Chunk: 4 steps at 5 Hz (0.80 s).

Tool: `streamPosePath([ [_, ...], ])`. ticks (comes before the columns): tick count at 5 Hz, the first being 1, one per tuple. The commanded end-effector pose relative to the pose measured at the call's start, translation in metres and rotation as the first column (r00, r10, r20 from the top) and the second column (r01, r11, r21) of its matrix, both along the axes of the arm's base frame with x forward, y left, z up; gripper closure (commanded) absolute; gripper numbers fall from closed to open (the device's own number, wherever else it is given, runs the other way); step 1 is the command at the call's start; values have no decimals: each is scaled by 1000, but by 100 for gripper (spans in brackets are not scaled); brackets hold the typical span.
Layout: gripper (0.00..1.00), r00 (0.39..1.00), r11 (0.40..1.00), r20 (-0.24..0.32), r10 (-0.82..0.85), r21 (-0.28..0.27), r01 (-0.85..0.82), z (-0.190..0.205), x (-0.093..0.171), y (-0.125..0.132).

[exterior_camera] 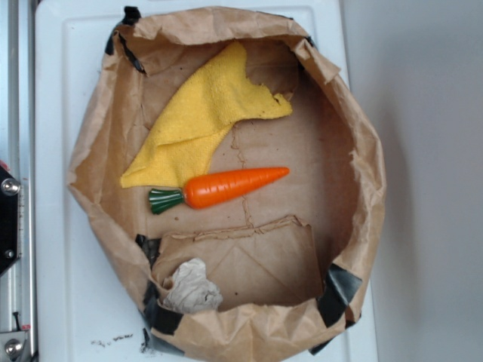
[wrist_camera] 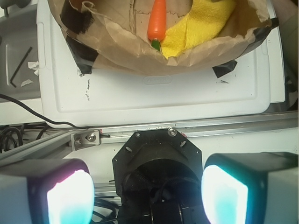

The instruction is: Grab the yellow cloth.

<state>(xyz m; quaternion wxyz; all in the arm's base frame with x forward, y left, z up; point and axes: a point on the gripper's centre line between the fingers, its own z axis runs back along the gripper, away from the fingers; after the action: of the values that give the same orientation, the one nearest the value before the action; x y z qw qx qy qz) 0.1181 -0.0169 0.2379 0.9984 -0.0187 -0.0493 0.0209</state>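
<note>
A brown paper bag [exterior_camera: 106, 143], rolled down into a shallow nest and patched with black tape [exterior_camera: 343, 290], sits on a white tray [exterior_camera: 68, 60]. Inside it the yellow cloth [exterior_camera: 200, 121] lies flat on the paper floor toward the upper left, roughly triangular, one ragged corner reaching up near the bag's rim and another pointing down to the left. Just below it, an orange toy carrot [exterior_camera: 230, 186] lies on its side, its green top [exterior_camera: 164, 200] touching or nearly touching the cloth's lower corner. A crumpled grey-white paper wad [exterior_camera: 190, 286] rests at the bottom of the bag beside a torn flap of paper, well apart from the cloth. From the wrist view, the tool [wrist_camera: 148, 196] hangs outside the bag over the metal rail [wrist_camera: 187, 128] at the tray's edge, its two pale fingers [wrist_camera: 70, 198] spread wide apart with nothing between them. The cloth [wrist_camera: 198, 23] and carrot [wrist_camera: 157, 21] show far ahead of it, past the bag's folded wall. A black cable [wrist_camera: 28, 114] trails across the grey surface at the left.
</note>
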Motion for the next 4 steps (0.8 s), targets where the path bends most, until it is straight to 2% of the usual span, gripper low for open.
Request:
streamPosePath([
  [1, 0, 991, 993, 99, 95, -79, -87, 11, 25, 12],
  [2, 0, 979, 982, 136, 153, -135, -135, 19, 24, 24],
  [3, 0, 960, 963, 147, 237, -168, -212, 6, 66, 32],
  [4, 0, 954, 957, 133, 269, -146, -250, -35, 115, 24],
])
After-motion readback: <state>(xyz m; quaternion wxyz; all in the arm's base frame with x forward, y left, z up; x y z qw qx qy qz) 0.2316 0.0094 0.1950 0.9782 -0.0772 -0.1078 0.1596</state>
